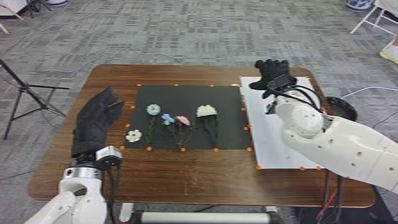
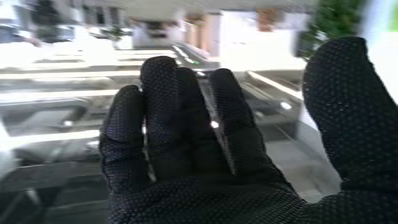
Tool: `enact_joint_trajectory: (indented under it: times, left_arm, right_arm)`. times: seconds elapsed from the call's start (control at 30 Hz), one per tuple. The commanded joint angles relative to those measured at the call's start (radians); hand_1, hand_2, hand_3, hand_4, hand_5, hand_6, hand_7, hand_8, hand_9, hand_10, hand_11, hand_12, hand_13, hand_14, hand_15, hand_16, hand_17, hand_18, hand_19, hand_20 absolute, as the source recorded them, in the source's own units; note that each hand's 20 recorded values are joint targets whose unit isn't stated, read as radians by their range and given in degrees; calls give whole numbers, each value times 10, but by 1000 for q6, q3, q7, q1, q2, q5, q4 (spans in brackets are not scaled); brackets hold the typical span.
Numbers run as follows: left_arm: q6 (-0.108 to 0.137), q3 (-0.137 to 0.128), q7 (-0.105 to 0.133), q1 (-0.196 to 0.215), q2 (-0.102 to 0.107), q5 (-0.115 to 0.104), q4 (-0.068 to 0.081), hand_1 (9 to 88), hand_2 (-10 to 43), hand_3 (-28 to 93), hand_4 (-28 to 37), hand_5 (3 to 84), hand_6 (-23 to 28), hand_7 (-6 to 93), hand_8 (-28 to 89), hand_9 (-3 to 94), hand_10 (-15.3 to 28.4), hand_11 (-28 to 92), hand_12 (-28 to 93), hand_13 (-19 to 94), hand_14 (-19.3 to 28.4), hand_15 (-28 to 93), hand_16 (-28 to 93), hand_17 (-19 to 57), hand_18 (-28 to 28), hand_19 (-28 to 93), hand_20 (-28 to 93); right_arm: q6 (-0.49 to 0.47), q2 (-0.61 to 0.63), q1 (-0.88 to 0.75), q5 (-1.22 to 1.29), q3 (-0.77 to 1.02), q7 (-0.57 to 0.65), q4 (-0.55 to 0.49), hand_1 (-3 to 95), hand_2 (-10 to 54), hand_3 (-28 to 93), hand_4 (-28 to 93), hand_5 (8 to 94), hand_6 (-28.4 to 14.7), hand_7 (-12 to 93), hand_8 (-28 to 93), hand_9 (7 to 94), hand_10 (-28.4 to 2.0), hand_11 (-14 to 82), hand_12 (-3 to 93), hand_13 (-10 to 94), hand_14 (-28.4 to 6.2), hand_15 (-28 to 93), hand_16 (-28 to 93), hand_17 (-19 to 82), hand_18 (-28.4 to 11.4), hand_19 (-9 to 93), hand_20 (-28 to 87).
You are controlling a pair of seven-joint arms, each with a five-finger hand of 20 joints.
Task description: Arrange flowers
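With the dark mat (image 1: 231, 140) taken as the clock's centre, the right hand (image 1: 274, 77) is seen at two o'clock, over the far part of the white sheet (image 1: 274, 150). Nothing is gripped there: fingers straight and only slightly spread, thumb held well apart. Over at nine, the left hand (image 1: 91, 117) is laid out straight, its thumb parted, nothing held.

And the flowers! The pale blue flower (image 1: 153, 109) is placed at ten, the blue flower (image 1: 167, 119) just inside nine, the pink flower (image 1: 183, 120) near centre, the cream flower (image 1: 206, 111) at two, the small white flower (image 1: 133, 135) out at eight by the mat's edge.

A pick looks to be called for next, and here's the danger: dark stems can be lost against that dark mat, so a pinch could be closed on nothing. Blue and pink are laid so close that one might be dragged along with the other. If a grab is made too high, petals could be crushed or a head tugged loose. Should the forearm be swung in low towards nine, the cream flower could be brushed aside first, and the sheet could be shifted too.
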Motion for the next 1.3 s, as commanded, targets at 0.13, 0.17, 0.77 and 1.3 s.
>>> enact_joint_trajectory:
  times: [0.13,0.17,0.77,1.3]
  left_arm:
    - [5,2,7,9,-5,1,-10,289,-24,707,-240,328,19,245,-105,281,124,296,200,250,146,390,45,-78,201,413,187]
    - [5,1,6,9,-4,1,-10,288,-24,707,-240,328,19,245,-105,280,124,296,200,250,146,390,46,-78,201,413,187]
    - [5,5,6,-9,1,6,-8,287,-26,710,-240,328,19,246,-106,283,125,297,200,250,146,391,46,-77,201,413,187]
    - [0,19,8,-26,4,5,-2,289,-25,708,-240,327,20,244,-104,282,124,298,200,250,147,390,45,-77,201,413,188]
  right_arm:
    - [8,-23,33,-33,-59,4,126,258,-95,815,-283,349,-66,267,-110,387,-152,220,228,368,-120,683,193,185,-193,748,509]
    - [7,-33,40,-55,-70,6,139,260,-95,814,-283,353,-66,266,-110,392,-151,222,227,372,-120,683,193,186,-194,748,509]
    - [-60,-37,181,-101,-258,14,220,275,-95,826,-283,420,-56,282,-121,446,-137,261,225,433,-105,682,197,205,-187,761,502]
    - [-194,-54,172,-36,-207,-125,280,249,-95,836,-283,446,-24,316,-131,540,-98,262,218,497,-77,631,223,185,-193,749,523]
